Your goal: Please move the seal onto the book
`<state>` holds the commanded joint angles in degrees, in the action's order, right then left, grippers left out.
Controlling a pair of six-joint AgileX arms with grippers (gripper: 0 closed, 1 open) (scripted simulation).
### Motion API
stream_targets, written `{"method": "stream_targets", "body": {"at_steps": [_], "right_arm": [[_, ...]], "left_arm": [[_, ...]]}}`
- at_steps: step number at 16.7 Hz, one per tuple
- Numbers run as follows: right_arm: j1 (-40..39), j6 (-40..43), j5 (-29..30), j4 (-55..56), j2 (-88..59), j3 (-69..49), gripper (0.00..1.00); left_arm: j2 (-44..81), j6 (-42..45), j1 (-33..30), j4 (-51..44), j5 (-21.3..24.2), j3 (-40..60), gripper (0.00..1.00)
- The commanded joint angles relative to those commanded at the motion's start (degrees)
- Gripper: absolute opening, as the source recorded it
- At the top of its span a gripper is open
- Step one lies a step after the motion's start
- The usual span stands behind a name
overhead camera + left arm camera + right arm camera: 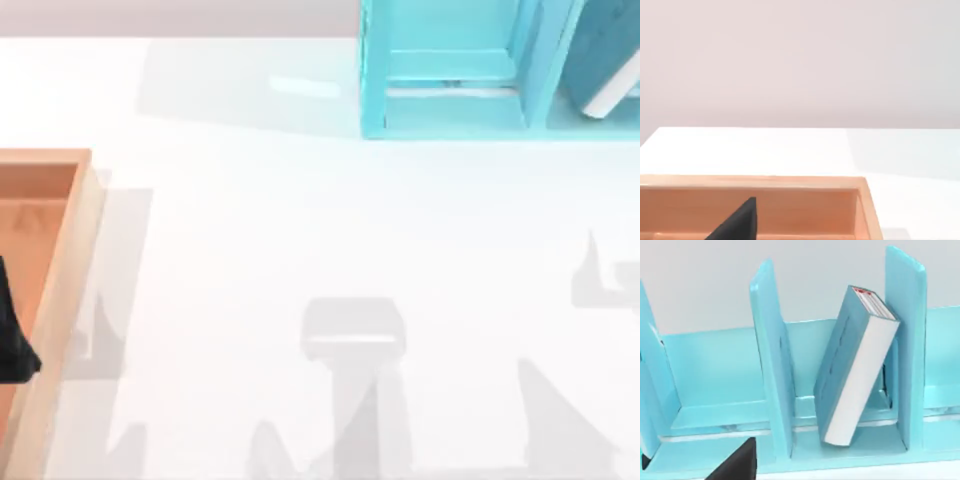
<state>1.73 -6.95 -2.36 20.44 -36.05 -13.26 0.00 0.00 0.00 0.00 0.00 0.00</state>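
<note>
The book (855, 370), teal-blue with white page edges and a red mark on its top end, leans tilted against a divider inside the light-blue shelf unit (715, 370). From above, the book (605, 55) is at the table's far right back. The seal is out of view. My left gripper (15, 340) is a black shape over the wooden tray at the left edge. A black part of it (737, 222) rises in front of the tray wall. My right gripper (737, 462) faces the shelf, left of the book's compartment.
A wooden tray (70, 280) lies along the table's left side. The shelf unit (450, 70) stands at the back right, with several upright dividers. Arm shadows fall across the white tabletop (300, 230) at the front and right.
</note>
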Motion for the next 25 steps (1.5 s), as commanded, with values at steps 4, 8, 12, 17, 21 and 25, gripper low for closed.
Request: {"method": "stream_targets", "body": {"at_steps": [4, 8, 12, 17, 21, 25], "right_arm": [[0.87, -3.83, -1.56, 12.12, -21.46, -7.84, 1.00], [2.17, -7.72, -2.65, 24.65, -42.09, -16.15, 1.00], [3.17, -11.25, -3.78, 35.14, -61.02, -22.90, 1.00], [3.80, -14.26, -5.09, 45.14, -78.30, -29.45, 1.00], [4.07, -15.51, -5.55, 48.59, -84.57, -31.63, 1.00], [4.08, -15.53, -5.57, 48.87, -84.88, -31.85, 1.00]], "left_arm": [[0.00, 0.00, 0.00, 0.00, 0.00, 0.00, 1.00], [0.00, 0.00, 0.00, 0.00, 0.00, 0.00, 1.00], [0.00, 0.00, 0.00, 0.00, 0.00, 0.00, 1.00], [0.00, 0.00, 0.00, 0.00, 0.00, 0.00, 1.00], [0.00, 0.00, 0.00, 0.00, 0.00, 0.00, 1.00], [0.00, 0.00, 0.00, 0.00, 0.00, 0.00, 1.00]]}}
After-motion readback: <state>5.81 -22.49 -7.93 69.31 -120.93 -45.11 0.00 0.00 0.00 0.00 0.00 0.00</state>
